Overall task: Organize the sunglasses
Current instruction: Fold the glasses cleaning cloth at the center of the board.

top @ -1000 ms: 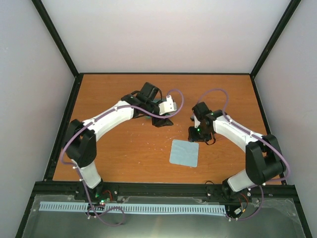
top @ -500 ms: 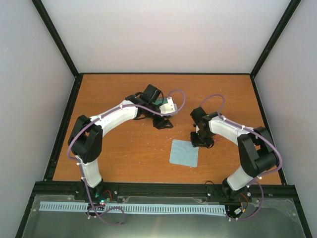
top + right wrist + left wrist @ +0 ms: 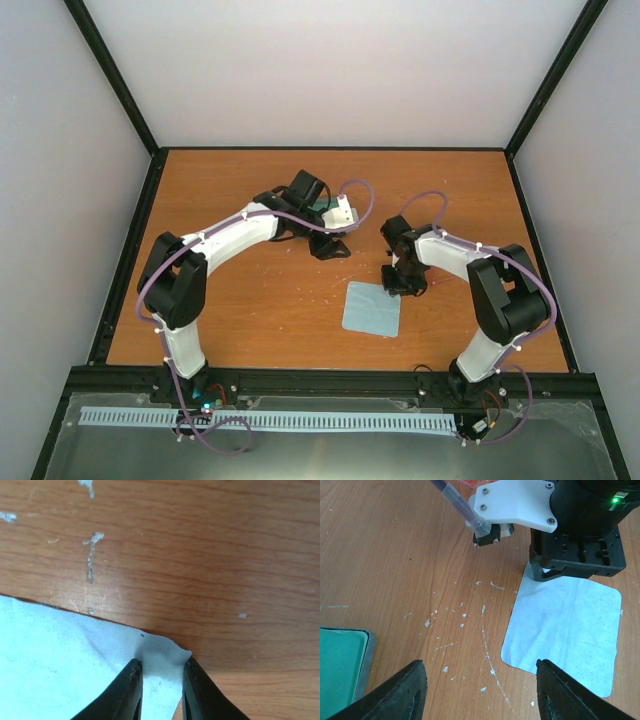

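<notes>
The pale blue cloth (image 3: 371, 309) lies flat near the table's middle. My right gripper (image 3: 398, 283) is down at its far right corner; in the right wrist view the gripper (image 3: 161, 680) is closing around that puckered corner (image 3: 160, 655). My left gripper (image 3: 330, 248) is open and empty, well above bare wood (image 3: 482, 695). The case (image 3: 322, 207) is mostly hidden under the left wrist; its green inside (image 3: 340, 665) shows at that view's left edge. Of the sunglasses only a reddish-pink sliver (image 3: 470, 483) shows, behind the right wrist's white part.
White flecks and scratches (image 3: 485, 630) mark the wood between the case and the cloth. The right wrist body (image 3: 580, 535) stands at the cloth's far edge in the left wrist view. Black frame rails (image 3: 130, 250) border the table.
My right gripper has moved nearer, down onto the cloth's far right corner, its arm folding in. My left arm has shifted slightly.
</notes>
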`<action>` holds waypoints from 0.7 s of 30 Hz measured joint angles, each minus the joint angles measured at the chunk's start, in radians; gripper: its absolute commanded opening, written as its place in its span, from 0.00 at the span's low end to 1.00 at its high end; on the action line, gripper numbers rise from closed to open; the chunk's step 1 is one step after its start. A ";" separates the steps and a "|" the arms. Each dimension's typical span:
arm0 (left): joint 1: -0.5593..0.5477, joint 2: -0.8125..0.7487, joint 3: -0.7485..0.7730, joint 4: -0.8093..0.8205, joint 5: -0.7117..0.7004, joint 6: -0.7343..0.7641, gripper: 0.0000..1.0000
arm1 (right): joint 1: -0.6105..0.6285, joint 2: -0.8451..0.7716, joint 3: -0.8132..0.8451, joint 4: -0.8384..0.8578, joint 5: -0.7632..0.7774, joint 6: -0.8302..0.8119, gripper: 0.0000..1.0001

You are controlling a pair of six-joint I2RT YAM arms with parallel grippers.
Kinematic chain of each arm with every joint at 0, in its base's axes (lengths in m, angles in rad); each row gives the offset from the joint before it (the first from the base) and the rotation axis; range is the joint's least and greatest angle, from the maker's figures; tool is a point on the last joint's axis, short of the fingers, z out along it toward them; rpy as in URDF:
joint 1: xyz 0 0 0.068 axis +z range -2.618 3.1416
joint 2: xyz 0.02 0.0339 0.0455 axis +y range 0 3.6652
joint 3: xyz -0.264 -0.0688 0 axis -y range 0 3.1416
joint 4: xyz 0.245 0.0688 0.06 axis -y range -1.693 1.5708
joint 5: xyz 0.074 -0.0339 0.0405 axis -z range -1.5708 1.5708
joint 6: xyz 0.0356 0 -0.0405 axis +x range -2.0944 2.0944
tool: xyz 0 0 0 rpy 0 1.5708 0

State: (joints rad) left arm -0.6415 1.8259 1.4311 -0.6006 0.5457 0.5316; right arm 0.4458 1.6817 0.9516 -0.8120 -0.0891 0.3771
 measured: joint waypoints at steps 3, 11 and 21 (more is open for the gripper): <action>0.000 0.000 -0.006 0.003 0.002 -0.003 0.62 | 0.000 0.007 0.005 0.001 -0.004 -0.006 0.07; 0.000 0.009 -0.021 0.003 0.028 -0.017 0.57 | -0.001 0.010 0.007 0.014 -0.034 -0.013 0.03; -0.029 0.150 -0.013 -0.029 0.019 -0.022 0.52 | 0.000 0.005 0.009 0.014 0.005 0.011 0.03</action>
State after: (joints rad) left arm -0.6708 1.9762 1.4178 -0.6300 0.5648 0.5095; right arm 0.4458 1.6871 0.9607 -0.7982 -0.0837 0.3878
